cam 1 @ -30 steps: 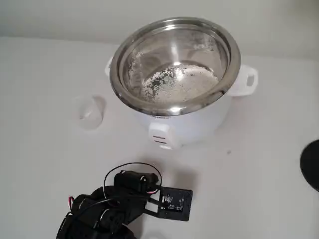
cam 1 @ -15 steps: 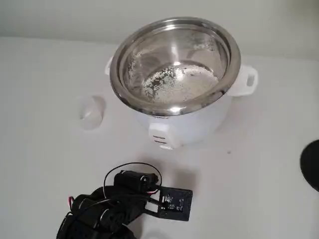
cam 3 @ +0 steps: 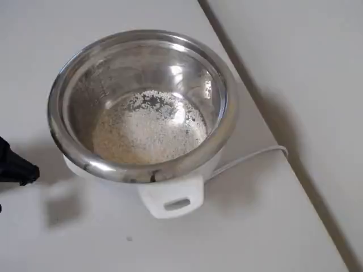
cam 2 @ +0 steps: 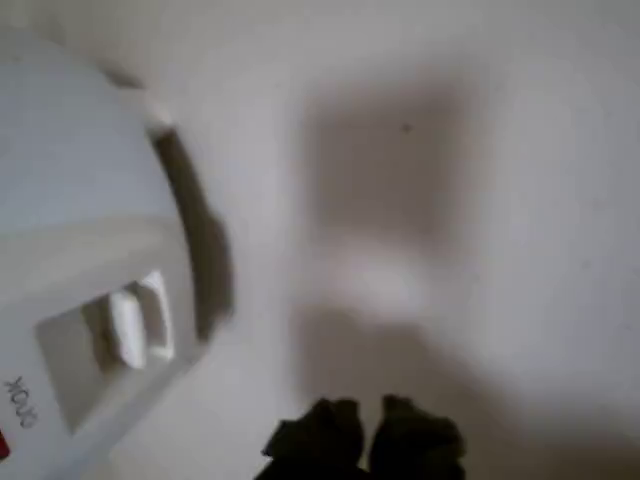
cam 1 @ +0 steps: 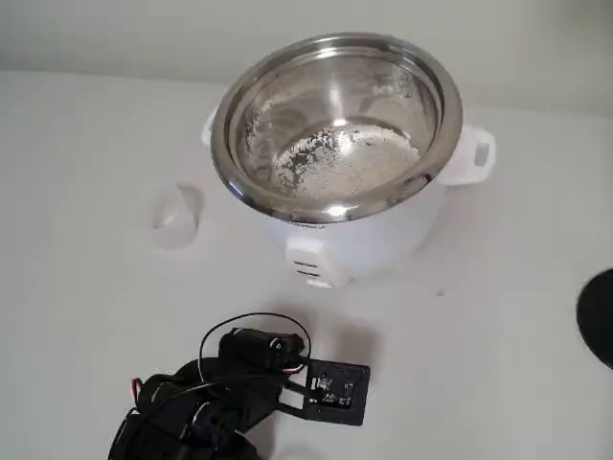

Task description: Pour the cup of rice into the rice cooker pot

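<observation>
Overhead view: cup (cam 1: 174, 215) left of pot (cam 1: 335, 125); rice (cam 3: 148, 135) inside; gripper (cam 2: 365, 440) fingertips together.

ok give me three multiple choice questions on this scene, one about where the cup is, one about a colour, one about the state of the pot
1. In the overhead view, where is the small cup?
A. inside the pot
B. on the table, left of the cooker
C. held in the gripper

2. What colour is the cooker body?
A. white
B. red
C. black

3. What is the state of the steel pot?
A. covered by a lid
B. lying on its side
C. open, with white rice grains on its bottom

Answers:
1. B, the cup stands apart from the cooker on the white table, at the cooker's left in the overhead view.
2. A, the body and its side handle are white below the shiny rim.
3. C, the overhead view shows rice spread over the pot's floor, with no lid on it.
</observation>
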